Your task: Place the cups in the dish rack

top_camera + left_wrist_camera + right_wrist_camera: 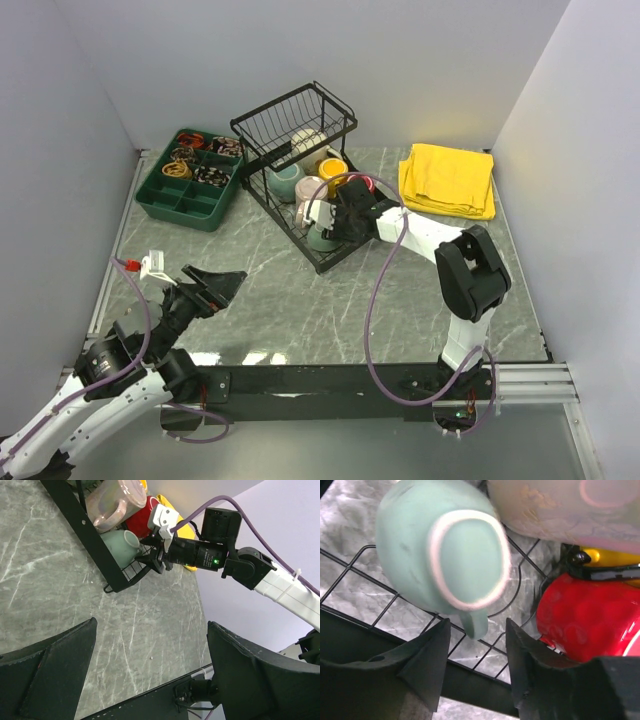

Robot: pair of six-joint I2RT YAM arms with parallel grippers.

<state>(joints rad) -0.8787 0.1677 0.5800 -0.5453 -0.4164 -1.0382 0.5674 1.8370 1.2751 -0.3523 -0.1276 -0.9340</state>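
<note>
The right gripper [477, 630] is holding its fingers apart around the green mug's [440, 555] handle, not squeezing, probably to leave it there. The mug is lying in the dish rack [84, 530] beside the red mug [585, 620]. The left gripper [151, 625] is waiting wide open, holding nothing.

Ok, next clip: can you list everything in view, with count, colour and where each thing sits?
rack: one, black wire, back middle of the table
cream mug: one, under the rack's raised basket
yellow mug: one, flat part of the rack
grey-green mug: one, flat part, left side
pink mug: one, translucent, flat part
red mug: one, flat part, right side
teal mug: one, near end of the rack
tray: one, green, left of the rack
small items: several, dark and orange, in the tray's far compartments
cloth: one, yellow, back right
table: one, grey marble
left tool: open, empty
right tool: open, astride the teal mug's handle
</note>
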